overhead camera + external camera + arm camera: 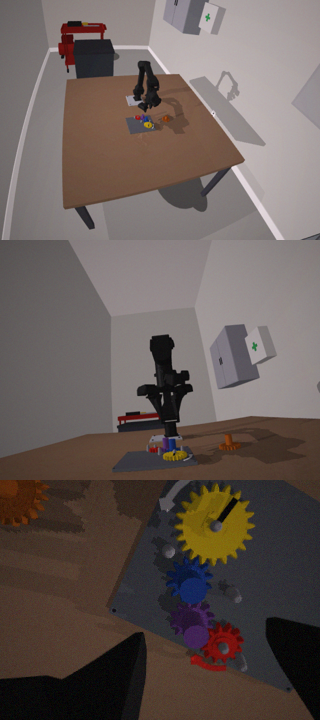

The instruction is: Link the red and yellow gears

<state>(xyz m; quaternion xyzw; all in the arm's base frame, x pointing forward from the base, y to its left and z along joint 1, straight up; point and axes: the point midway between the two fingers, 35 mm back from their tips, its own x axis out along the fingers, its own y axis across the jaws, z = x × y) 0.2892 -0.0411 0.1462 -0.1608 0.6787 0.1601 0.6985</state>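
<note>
My open, empty gripper [148,109] [169,419] [206,628] is above the grey board [135,127] [139,459] [285,565], higher than the gear handles. The red gear [137,117] [154,450] [215,645] and the striped yellow gear [148,125] [174,455] [200,535] are on the board. Between them stand a purple gear [142,117] [165,442] [196,637] and a blue gear [146,119] [172,444] [193,591], upright and apparently flat. Neighbouring teeth appear to meet from red through purple and blue to yellow. An orange gear [165,118] [228,440] [15,500] stands on the table.
Empty pegs show beside the blue gear, one near the board edge [168,551] and one on the inner side [236,597]; another peg [242,663] is beside the red gear. The white base plate [131,101] is behind the board. The arm's shadow falls near the orange gear.
</note>
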